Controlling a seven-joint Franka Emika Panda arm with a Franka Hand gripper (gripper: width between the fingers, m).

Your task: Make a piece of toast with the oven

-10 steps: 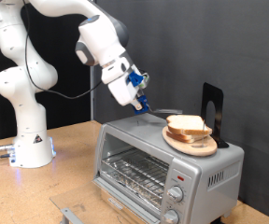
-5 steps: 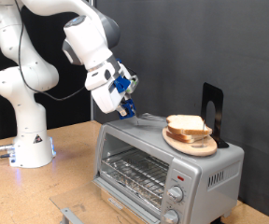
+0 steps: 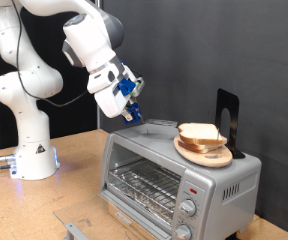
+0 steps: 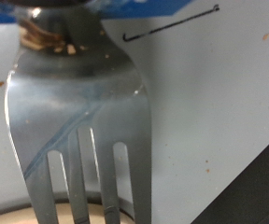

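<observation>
- Evidently the gripper hung above the end of the oven nearer the exterior view's left, tilted down toward the bread, with its fingers clenched on the handle of a metal fork.
- The wrist view was filled by that fork: its tines ran from the hand toward a pale edge at the frame's border, probably the wooden plate, though too little showed to be sure.
- In the exterior view the fork's silvery head showed to the right of the blue fingers, apart from the bread and the oven's top.
- The piece of toast lay on top of a short stack on a round wooden plate, which sat on the oven's roof toward the exterior view's right, just before a black upright stand.
- The oven's glass door looked open, with the wire rack bare behind it, so no slice had gone in yet.
- Judging by this, the step in hand was getting the top slice with the fork. Done well, it would mean keeping a firm hold so the handle did not twist, bringing the tines low and nearly flat at the top slice only, and moving slowly so the stack and plate stayed put on the smooth metal roof.
</observation>
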